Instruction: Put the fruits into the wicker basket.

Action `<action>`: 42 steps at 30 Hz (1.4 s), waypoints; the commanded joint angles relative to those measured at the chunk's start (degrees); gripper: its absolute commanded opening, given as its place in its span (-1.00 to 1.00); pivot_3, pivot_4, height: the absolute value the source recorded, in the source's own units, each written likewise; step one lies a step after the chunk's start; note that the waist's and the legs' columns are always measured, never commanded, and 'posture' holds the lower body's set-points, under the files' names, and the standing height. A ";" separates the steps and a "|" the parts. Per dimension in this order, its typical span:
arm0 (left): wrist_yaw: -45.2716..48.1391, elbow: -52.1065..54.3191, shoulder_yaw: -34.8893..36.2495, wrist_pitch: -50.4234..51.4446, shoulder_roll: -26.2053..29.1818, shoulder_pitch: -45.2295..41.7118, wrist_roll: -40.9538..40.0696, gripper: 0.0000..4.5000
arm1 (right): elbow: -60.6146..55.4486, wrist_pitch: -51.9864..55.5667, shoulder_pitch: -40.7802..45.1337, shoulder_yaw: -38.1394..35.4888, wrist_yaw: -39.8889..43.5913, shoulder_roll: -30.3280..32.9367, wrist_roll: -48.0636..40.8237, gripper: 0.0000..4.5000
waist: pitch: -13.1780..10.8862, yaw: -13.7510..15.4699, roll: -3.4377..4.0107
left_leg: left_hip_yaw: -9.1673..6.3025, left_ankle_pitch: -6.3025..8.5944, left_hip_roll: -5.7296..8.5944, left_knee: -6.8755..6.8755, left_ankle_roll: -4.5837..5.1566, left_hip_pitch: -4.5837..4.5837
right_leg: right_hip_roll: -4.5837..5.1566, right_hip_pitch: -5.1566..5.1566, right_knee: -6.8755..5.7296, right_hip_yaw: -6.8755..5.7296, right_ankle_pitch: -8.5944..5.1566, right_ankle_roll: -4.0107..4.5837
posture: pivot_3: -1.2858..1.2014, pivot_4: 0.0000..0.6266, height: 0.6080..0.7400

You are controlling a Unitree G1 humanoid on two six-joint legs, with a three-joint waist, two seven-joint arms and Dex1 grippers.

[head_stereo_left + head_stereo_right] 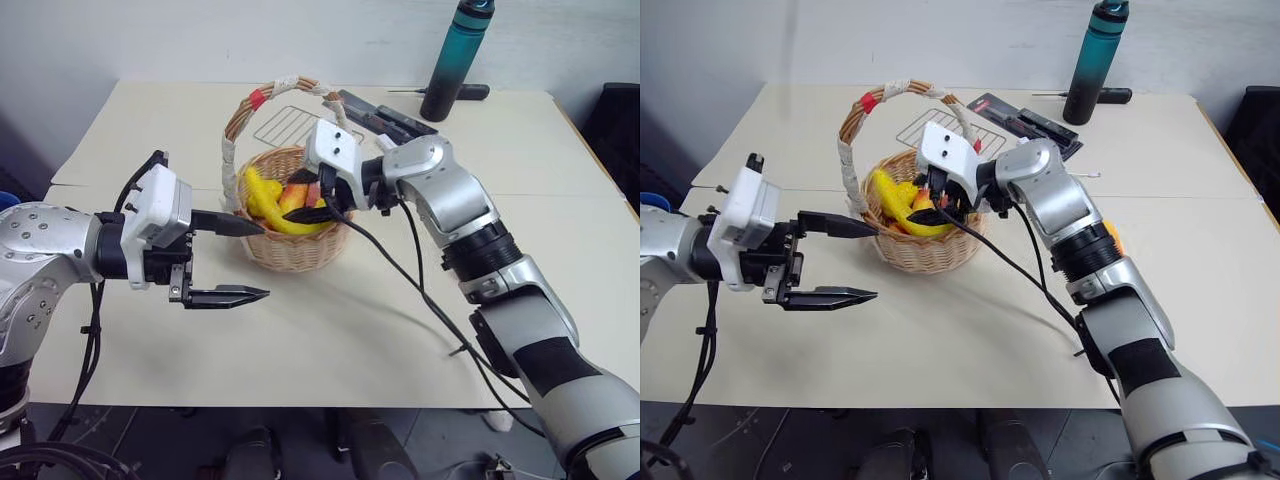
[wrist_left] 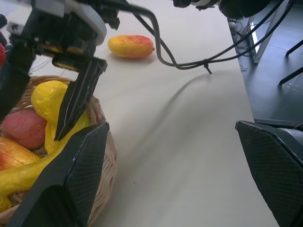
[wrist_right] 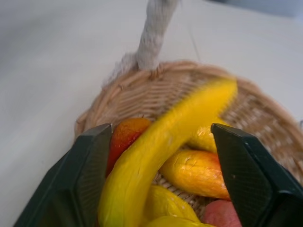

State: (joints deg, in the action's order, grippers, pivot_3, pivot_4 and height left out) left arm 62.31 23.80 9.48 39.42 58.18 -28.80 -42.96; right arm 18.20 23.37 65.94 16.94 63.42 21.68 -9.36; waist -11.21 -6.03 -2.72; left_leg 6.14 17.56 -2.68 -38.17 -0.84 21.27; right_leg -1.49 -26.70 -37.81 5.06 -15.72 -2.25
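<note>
Now, at a glance:
Banana (image 3: 156, 156): inside wicker basket (image 1: 290, 250), counter centre; light, stiff, slick.
Mango (image 2: 130, 46): on counter, 3 o'clock of basket; grip across middle.
Right claw (image 3: 161, 184): apart, straddling banana, hold unclear.
Left claw (image 1: 240, 258): apart, empty.

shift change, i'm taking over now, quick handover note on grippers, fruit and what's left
Right gripper: open over the basket, banana between its fingers, seemingly just let go and lying on the other fruits inside.
Left gripper: open, holding nothing, beside the basket's left side.
Done: banana is in the basket.
Left: the mango lies on the table, on the far side of the right arm from the basket. It still has to go in.
</note>
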 commanded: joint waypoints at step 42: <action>-0.18 -2.28 -5.10 -2.35 -10.99 -10.13 1.46 1.00 | -22.56 24.01 -42.01 -32.20 -40.15 8.95 -9.27 0.71 | 0.01 0.18 0.00 | -0.12 -0.08 0.07 0.14 -0.09 -0.17 | -0.17 0.18 -0.01 0.21 -0.01 -0.08 | 0.03 -0.52 1.00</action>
State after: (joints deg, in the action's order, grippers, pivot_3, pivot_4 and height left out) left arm 62.56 20.02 2.32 37.13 46.78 -38.43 -40.50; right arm -3.52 49.13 23.41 -15.35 22.39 30.07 -18.21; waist -11.20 -5.86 -2.72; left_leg 6.02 17.48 -2.61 -38.03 -0.93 21.11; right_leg -1.66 -26.51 -37.82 5.26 -15.73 -2.34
